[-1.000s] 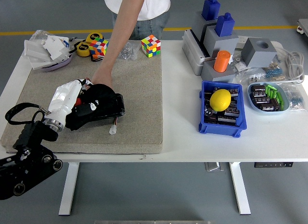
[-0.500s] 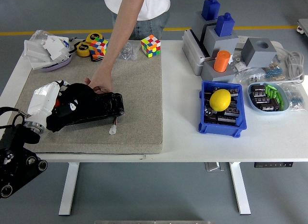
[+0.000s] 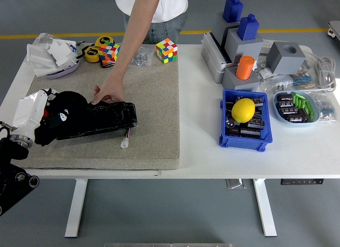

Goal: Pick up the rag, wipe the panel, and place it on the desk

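A black panel (image 3: 109, 117) lies on the beige mat (image 3: 154, 98), with a small white plug (image 3: 125, 143) on a wire at its near right corner. My left hand (image 3: 49, 117), with a white back, is shut on the black rag (image 3: 66, 110) and presses it on the panel's left end, at the mat's left edge. A person at the far side reaches down, with a hand (image 3: 109, 92) resting on the panel's far edge. My right arm is out of view.
Two colour cubes (image 3: 166, 50) and a yellow tape measure (image 3: 94, 52) lie at the mat's far edge, and a bowl of white scraps (image 3: 53, 56) at the far left. Right of the mat stand grey fixtures (image 3: 241, 45) and a blue bin with a lemon (image 3: 244, 110).
My left hand has slid left along the panel with the rag, from near the person's hand to the panel's left end. The person's hand has stayed at the panel's far edge.
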